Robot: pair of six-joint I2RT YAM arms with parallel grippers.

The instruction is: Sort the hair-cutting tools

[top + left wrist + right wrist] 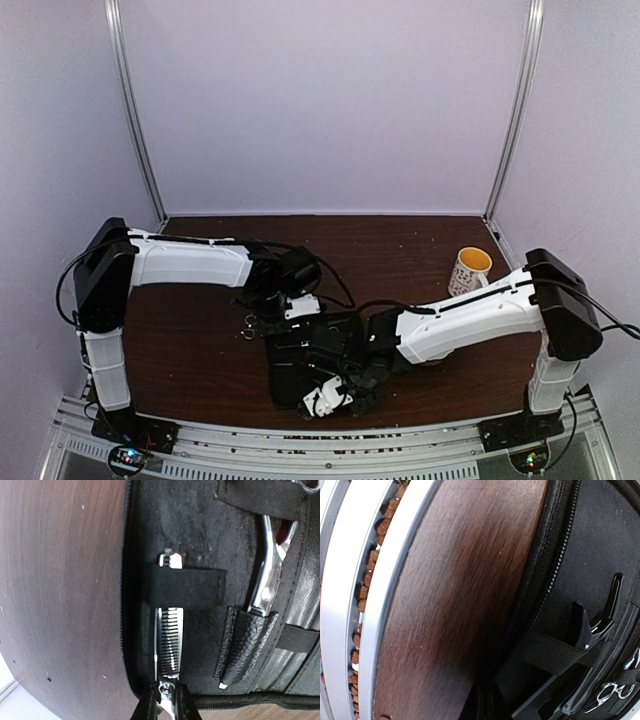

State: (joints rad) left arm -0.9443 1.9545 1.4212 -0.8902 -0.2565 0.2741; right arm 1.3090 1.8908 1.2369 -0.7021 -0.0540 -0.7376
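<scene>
Two slim silver scissors are lying inside the flat black fabric zip case, which is lying open on the dark brown wooden table. The toothed silver thinning scissors are sitting along the case's zip edge, their blade passing under a black elastic strap sewn to the case lining. The left gripper is clenching them at the shank just past the teeth. Further in from that edge, the smooth silver scissors are slanting with their tip tucked into a textured black leather pocket of the case. In the right wrist view a glossy black clip is resting on the case lining beside a webbing strap, with silver finger rings showing deeper inside the case. The right gripper is sitting at the case's near edge; whether its fingers are apart or together, I cannot tell. A white mug with a yellow inside is standing well to the right of the case.
</scene>
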